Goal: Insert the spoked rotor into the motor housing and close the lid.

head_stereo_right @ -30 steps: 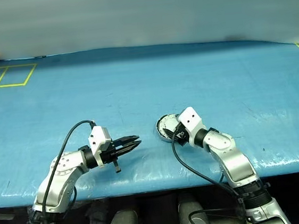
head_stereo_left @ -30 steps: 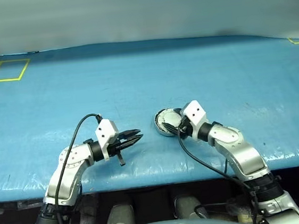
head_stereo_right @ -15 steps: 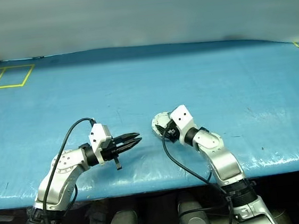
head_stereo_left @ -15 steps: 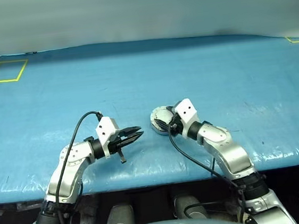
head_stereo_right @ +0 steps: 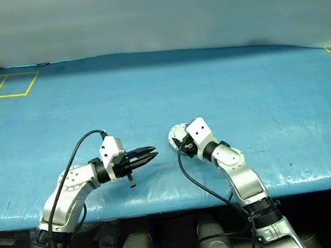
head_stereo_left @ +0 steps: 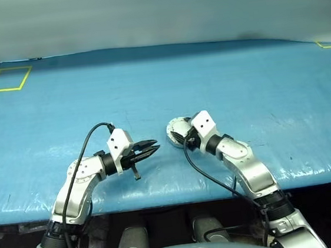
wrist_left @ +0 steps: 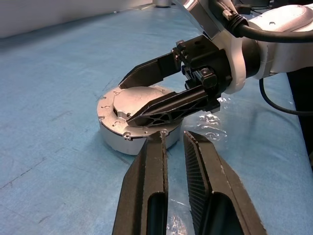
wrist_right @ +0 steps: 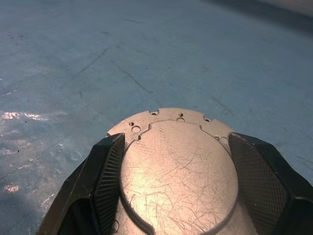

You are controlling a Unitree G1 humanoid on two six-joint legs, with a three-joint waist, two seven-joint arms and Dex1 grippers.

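Note:
The motor housing (head_stereo_left: 174,130) is a short round silver case on the blue table, just ahead of my right arm. Its lid (wrist_right: 181,161) lies flat on top, pale scratched outer face up. My right gripper (wrist_right: 177,142) has closed on the case, one finger on each side of the lid. My left gripper (wrist_left: 174,136) hangs a short way from the housing (wrist_left: 117,139), pointing at it, its fingers nearly together with nothing between them. The spoked rotor is hidden.
The blue cover (head_stereo_left: 220,82) spreads wide behind and beside the housing. Yellow tape squares (head_stereo_left: 1,79) mark the far left corner and a yellow mark (head_stereo_left: 330,44) the far right. The table's front edge (head_stereo_left: 173,194) runs just below both arms.
My right gripper has shifted a little leftward onto the housing, its fingers now straddling the lid. The left gripper has kept still.

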